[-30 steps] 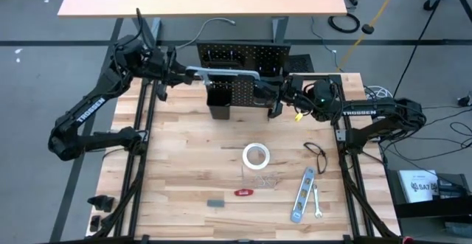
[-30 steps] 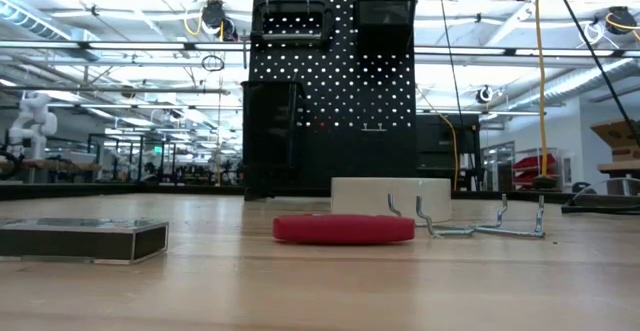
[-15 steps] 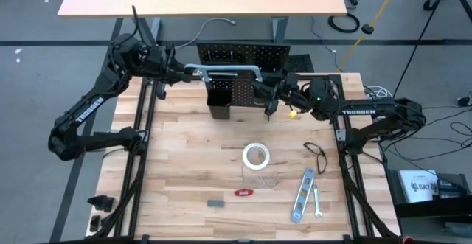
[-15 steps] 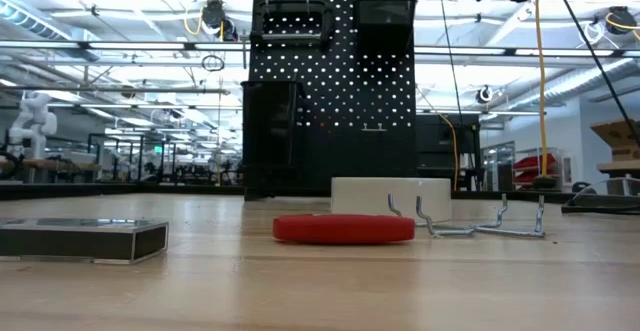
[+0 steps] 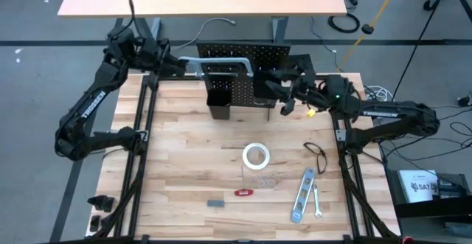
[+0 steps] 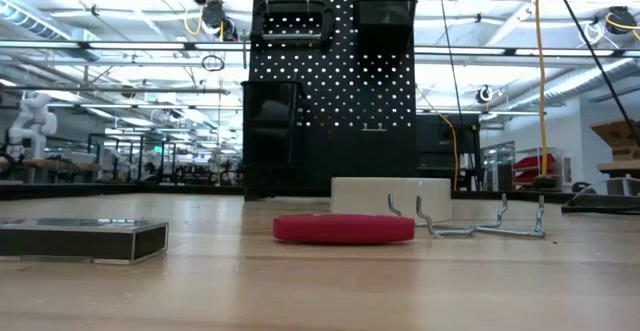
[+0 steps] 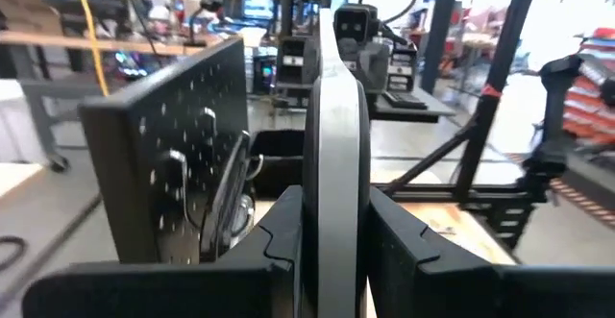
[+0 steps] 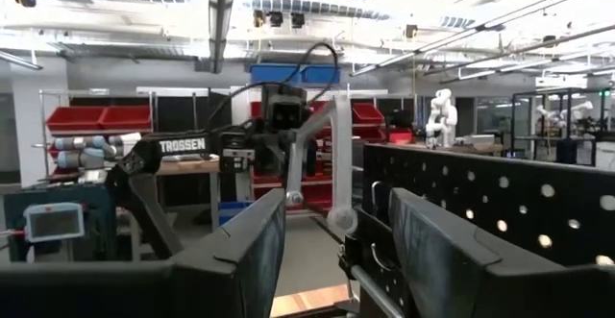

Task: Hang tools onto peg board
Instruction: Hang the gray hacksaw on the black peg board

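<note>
The black peg board point(image 5: 243, 50) stands upright at the table's far edge, with two black bins point(image 5: 219, 100) on its near face. My left gripper point(image 5: 179, 64) is shut on a grey hacksaw, which is held level along the board's top. The hacksaw's front end point(image 5: 253, 71) is over the board; I cannot tell whether it touches. My right gripper point(image 5: 274, 89) stands open just right of that front end, touching nothing. Its wrist view shows the hacksaw point(image 8: 338, 164) beyond its parted fingers. A dark clamp point(image 6: 295, 21) hangs on the board. My left gripper pinches the hacksaw's handle between its two fingers point(image 7: 279, 246), at the saw's left end. The fingers come level from the table's left and lie along the handle. The hacksaw is lifted clear of the table, its bar on edge and level.
On the table lie a white tape roll point(image 5: 256, 156), black-framed glasses point(image 5: 317, 155), a silver level point(image 5: 302, 194), a small wrench point(image 5: 318, 202), a red-handled tool point(image 5: 243, 192), a small grey block point(image 5: 215, 203) and loose metal hooks point(image 5: 267, 179). The table's left half shows bare wood.
My right gripper has opened, let go of the hacksaw's front end and drawn back toward the table's right edge, tipping upward. My left gripper has carried the hacksaw toward the far edge, so the bar now lies along the peg board's top.
</note>
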Tool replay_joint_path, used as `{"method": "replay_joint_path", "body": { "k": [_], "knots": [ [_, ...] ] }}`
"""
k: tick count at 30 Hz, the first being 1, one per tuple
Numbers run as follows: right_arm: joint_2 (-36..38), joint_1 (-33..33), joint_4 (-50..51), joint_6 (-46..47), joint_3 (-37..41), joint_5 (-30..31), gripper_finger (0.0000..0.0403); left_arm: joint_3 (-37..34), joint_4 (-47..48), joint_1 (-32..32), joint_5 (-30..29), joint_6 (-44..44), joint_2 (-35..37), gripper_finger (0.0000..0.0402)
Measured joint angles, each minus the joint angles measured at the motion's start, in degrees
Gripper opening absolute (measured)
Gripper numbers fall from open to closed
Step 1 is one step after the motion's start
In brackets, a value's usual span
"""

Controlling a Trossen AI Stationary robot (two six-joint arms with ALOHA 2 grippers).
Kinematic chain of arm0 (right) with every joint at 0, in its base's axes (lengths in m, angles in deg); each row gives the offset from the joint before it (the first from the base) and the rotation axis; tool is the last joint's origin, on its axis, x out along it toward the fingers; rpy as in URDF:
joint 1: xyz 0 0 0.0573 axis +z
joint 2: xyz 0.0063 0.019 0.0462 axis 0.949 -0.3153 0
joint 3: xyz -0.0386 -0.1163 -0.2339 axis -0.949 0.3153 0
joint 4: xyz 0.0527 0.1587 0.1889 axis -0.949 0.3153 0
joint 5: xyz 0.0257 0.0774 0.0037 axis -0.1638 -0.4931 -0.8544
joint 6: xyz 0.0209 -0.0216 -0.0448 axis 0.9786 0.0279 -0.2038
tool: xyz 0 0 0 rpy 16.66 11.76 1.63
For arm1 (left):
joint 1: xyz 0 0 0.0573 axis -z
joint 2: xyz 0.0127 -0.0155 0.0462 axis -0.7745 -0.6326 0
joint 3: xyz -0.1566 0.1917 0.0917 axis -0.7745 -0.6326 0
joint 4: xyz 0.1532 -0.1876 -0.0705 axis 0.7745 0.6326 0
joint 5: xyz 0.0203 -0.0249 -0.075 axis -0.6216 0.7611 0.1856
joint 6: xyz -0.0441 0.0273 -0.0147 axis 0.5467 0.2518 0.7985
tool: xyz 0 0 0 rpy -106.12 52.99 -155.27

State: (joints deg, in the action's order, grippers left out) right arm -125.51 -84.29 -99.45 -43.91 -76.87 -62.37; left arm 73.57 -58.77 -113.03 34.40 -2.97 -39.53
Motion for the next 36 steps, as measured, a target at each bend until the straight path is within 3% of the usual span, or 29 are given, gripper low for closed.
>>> {"method": "replay_joint_path", "body": {
  "k": [9,26,36],
  "knots": [
    [1.44,0.79,4.11,0.31,0.00,-0.14,0.0182,-0.07,0.17,-3.34,4.94,0.05,-5.75,0.0069],
    [1.44,0.61,5.54,-1.20,0.00,0.42,0.0183,-0.09,0.58,-5.25,3.35,-0.36,-6.82,0.0069],
    [1.44,0.61,5.58,-1.18,0.02,0.42,0.0183,-0.09,1.23,-1.85,1.90,-0.49,-8.16,0.0069]
  ]
}}
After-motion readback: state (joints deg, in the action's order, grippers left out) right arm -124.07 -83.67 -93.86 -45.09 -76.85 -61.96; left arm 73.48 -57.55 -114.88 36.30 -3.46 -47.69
